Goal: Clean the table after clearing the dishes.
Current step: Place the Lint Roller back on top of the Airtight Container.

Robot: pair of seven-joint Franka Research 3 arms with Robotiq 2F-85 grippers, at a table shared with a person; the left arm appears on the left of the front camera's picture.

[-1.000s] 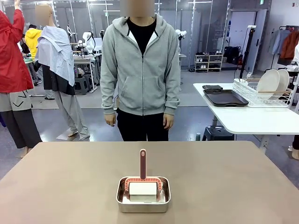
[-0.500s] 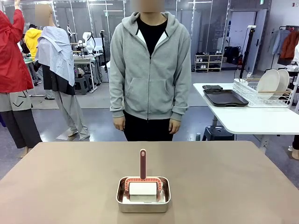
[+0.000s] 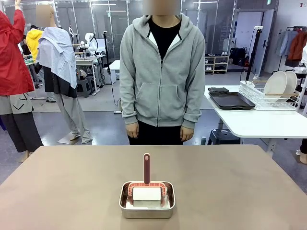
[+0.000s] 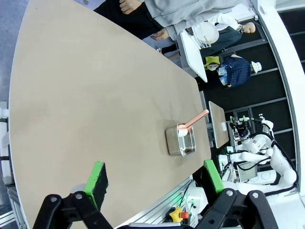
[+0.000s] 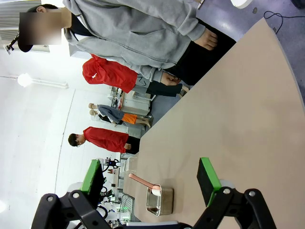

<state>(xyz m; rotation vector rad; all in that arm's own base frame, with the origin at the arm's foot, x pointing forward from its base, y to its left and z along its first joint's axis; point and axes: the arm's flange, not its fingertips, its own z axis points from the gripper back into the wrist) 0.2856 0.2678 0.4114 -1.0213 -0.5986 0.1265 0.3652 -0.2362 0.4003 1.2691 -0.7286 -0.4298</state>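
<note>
Bench [image 3: 62, 182] bare on both flanks — open passage left and right. Sole obstacle: steel pan [image 3: 147, 206] at near centre, upright handle [image 3: 147, 167] protruding above. Person [image 3: 162, 72] stands at far edge — hands hanging.

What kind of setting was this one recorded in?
Probably a robotics lab or test hall dressed up as a dining area. A wide brown table carries a steel pan with a roller; a white side table holds a dish rack and dark trays.

A steel pan [image 3: 147, 207] holds a white roller [image 3: 146, 193] — its reddish handle [image 3: 147, 168] upright — before a grey-hooded person [image 3: 162, 76].
</note>
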